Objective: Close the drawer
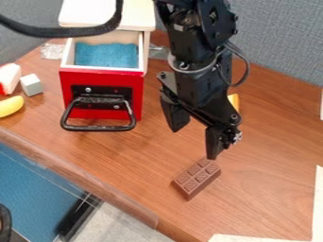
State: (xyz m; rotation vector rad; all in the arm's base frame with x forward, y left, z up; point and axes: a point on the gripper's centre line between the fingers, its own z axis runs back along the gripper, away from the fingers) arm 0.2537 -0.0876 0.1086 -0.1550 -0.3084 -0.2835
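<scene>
The gripper [194, 142] hangs over the middle of the wooden table, to the right of the drawer, its two fingers apart with nothing between them. The drawer [104, 87] has a red front and a black handle [97, 127] that faces the table's front edge. It is pulled out of its white-topped cabinet [129, 14], and a blue lining shows inside. The gripper does not touch the drawer or its handle.
A brown chocolate bar [197, 177] lies below the gripper. At the left are a yellow object [11, 106], a pale block [31, 84] and a red-and-white piece [8, 78]. Another yellow object [234, 101] is partly behind the arm. A black cable crosses the top left.
</scene>
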